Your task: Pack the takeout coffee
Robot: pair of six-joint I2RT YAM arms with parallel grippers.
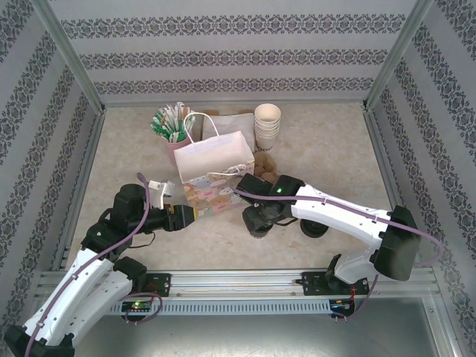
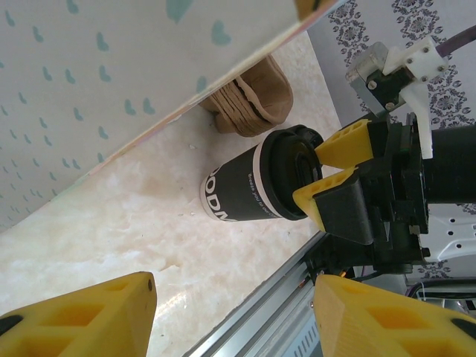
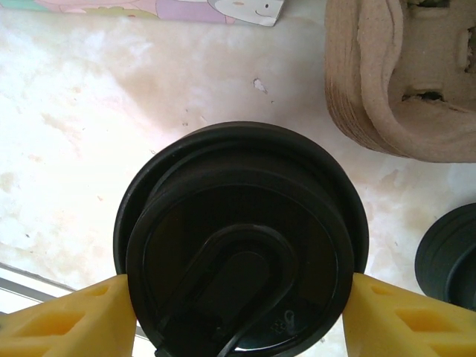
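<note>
The takeout coffee [image 3: 242, 245] stands upright on the table in front of the paper bag; its round black lid faces the right wrist camera. In the left wrist view its dark body [image 2: 238, 186] carries white lettering. My right gripper [image 3: 242, 312] reaches down over it, one yellow finger on each side of the lid. In the top view that gripper [image 1: 259, 222] covers the cup. My left gripper [image 1: 195, 214] sits by the bag's front left corner, and its fingers [image 2: 89, 316] stand apart with nothing between them.
The pastel paper bag [image 1: 216, 167] stands open at the table's centre. A second black-lidded cup [image 1: 313, 227] is just right of the coffee. Brown cardboard carriers [image 3: 401, 74] lie behind it. Stacked cream cups [image 1: 267, 126] and a cup of sticks [image 1: 171, 125] stand behind the bag.
</note>
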